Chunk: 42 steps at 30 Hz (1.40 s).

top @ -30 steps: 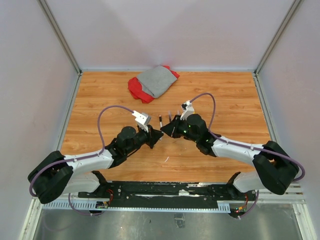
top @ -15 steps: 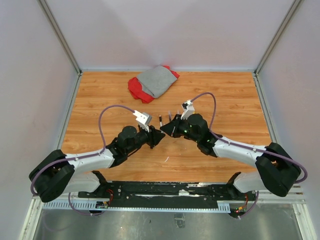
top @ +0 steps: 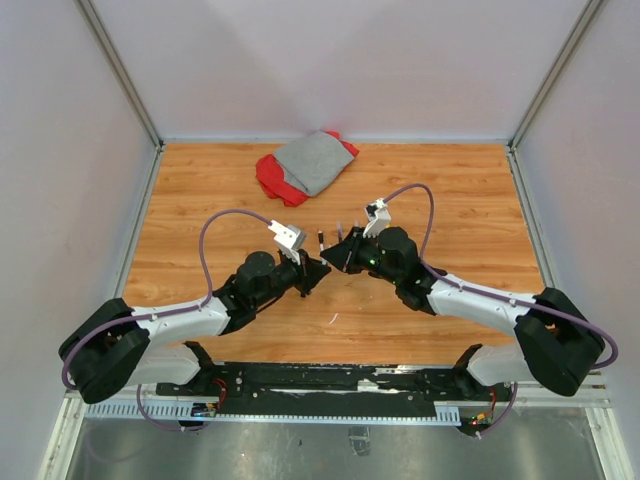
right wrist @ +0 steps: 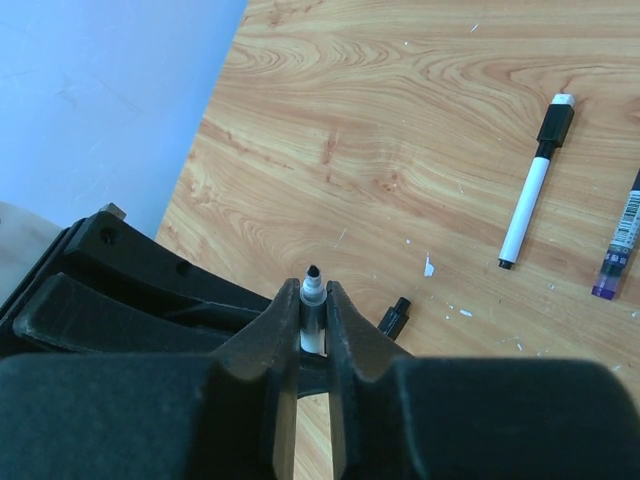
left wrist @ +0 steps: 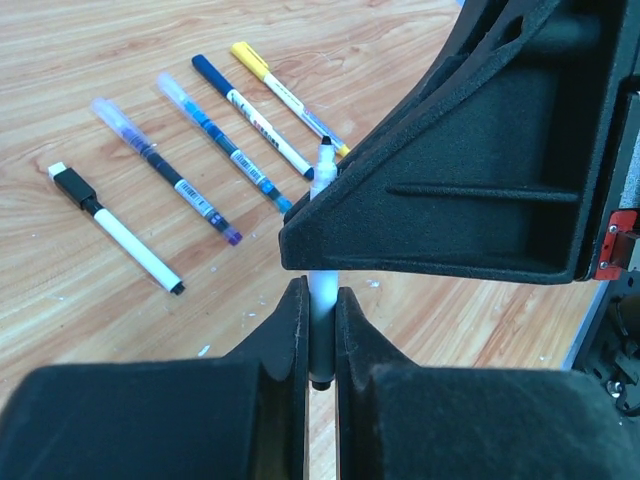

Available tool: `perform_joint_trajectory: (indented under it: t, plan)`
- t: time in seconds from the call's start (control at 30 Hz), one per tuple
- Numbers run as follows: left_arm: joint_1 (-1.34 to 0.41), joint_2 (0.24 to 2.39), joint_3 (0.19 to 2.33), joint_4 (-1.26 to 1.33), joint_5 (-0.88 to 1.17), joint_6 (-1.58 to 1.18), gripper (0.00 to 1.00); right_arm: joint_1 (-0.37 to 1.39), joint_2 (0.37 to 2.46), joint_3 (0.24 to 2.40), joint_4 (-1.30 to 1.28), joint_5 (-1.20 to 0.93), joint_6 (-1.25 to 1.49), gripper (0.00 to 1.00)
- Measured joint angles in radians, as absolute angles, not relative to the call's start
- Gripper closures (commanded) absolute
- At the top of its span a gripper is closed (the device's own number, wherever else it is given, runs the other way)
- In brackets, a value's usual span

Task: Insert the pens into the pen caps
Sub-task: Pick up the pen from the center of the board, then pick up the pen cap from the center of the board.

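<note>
Right gripper (right wrist: 313, 300) edged up, masking the held pen (left wrist: 320, 290); five pens (left wrist: 225, 143) beyond.

Wood-grain tabletop (top: 200, 190); pale lilac walls (top: 330, 60); metal corner posts (top: 118, 70); even light.

Wooden table (top: 180, 210), five pens (left wrist: 222, 138) lying in a row, loose black cap (right wrist: 395, 318), grey-and-red cloths (top: 312, 162) at far edge.

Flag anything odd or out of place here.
The left fingers and right fingers clamp one uncapped pen, tip bare, while a small black cap lies loose on the table. Tiny white scraps dot the wood nearby.
</note>
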State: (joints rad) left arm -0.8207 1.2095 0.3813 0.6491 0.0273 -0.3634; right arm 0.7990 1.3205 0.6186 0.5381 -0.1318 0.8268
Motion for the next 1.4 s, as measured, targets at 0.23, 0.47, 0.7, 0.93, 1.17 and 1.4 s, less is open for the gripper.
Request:
perform_joint_trajectory:
  t: [0.23,0.47,0.7,0.93,1.17,1.4]
  plan:
    - [-0.822,1.209,0.391,0.616,-0.052,-0.371,0.99,0.799,1.273,0.611,0.522,-0.126,0.773,0.54]
    - [-0.822,1.175,0.399,0.550,-0.202,-0.387,0.99,0.799,1.161,0.582,0.465,-0.076,0.676,0.39]
    - [-0.713,1.052,0.374,0.509,-0.318,-0.456,0.99,0.801,1.125,0.595,0.286,-0.027,0.578,0.33]
    - [-0.609,1.000,0.345,0.433,-0.379,-0.532,0.99,0.902,1.196,0.678,0.125,0.005,0.453,0.28]
    - [-0.601,0.952,0.331,0.394,-0.435,-0.558,0.99,0.932,1.248,0.769,0.091,-0.094,0.121,0.26]
    - [-0.514,0.959,0.329,0.378,-0.414,-0.598,0.99,0.933,1.362,0.835,0.038,-0.244,-0.172,0.18]
